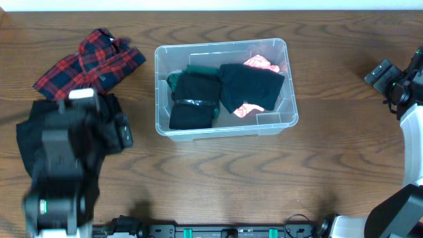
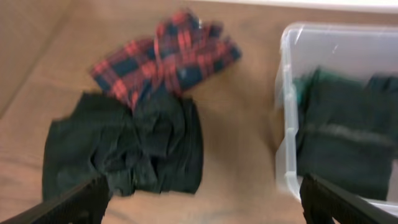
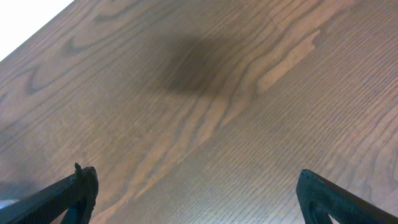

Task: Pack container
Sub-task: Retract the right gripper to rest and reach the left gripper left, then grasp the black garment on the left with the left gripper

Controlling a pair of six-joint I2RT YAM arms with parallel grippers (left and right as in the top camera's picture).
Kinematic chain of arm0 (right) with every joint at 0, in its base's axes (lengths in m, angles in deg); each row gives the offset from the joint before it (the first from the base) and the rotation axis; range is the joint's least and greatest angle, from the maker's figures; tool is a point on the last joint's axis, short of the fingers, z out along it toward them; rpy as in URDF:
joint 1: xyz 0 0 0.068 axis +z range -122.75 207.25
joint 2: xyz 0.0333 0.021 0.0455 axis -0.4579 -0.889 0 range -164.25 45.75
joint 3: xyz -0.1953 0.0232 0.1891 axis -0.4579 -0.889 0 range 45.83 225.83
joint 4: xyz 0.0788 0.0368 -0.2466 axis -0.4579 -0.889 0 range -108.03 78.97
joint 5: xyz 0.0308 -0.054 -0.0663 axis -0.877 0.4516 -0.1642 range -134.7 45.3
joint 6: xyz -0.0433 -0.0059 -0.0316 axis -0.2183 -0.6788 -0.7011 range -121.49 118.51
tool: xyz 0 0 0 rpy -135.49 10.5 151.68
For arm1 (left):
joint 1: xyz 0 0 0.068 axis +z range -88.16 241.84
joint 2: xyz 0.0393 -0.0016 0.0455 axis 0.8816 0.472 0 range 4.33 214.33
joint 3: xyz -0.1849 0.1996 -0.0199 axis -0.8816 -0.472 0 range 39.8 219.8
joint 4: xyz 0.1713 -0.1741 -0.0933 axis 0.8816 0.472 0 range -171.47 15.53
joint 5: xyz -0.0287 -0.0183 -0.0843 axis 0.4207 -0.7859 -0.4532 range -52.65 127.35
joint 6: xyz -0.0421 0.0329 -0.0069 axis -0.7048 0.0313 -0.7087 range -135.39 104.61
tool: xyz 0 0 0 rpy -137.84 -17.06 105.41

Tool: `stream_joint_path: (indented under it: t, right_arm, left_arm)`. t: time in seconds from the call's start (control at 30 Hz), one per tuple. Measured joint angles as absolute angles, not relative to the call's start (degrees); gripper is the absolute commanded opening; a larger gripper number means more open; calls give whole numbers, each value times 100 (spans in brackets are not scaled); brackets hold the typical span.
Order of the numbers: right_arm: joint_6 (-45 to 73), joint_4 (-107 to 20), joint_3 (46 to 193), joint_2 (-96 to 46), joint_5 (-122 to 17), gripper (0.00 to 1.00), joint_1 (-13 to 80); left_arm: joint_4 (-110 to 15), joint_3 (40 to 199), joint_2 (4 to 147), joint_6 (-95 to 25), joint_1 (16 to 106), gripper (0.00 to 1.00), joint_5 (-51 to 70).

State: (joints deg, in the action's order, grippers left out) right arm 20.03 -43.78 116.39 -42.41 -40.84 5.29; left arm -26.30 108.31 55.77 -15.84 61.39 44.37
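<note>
The clear container (image 1: 225,130) stands at the table's middle, holding folded black garments (image 1: 251,86), something green (image 1: 198,68) and something pink (image 1: 260,63). Its left wall (image 2: 285,112) shows in the left wrist view. A crumpled black garment (image 2: 124,149) lies on the wood left of it, with a red plaid cloth (image 2: 168,59) just beyond. My left gripper (image 2: 202,208) hovers open above the near edge of that black garment, with nothing between its fingers. Far right, my right gripper (image 3: 199,199) stands open over bare wood, well away from the container.
In the overhead view the left arm (image 1: 63,165) covers part of the black garment (image 1: 26,135). The plaid cloth (image 1: 89,63) lies at the back left. The right arm (image 1: 410,99) stands at the right edge.
</note>
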Motion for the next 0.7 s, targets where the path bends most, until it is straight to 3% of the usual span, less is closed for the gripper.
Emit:
stream_joint_path:
  t: [0.7]
  right_arm:
    - [2003, -4378, 11639, -4241, -4082, 99, 529]
  left_arm:
    - [-2514, 11067, 8948, -1580, 6277, 98, 4907]
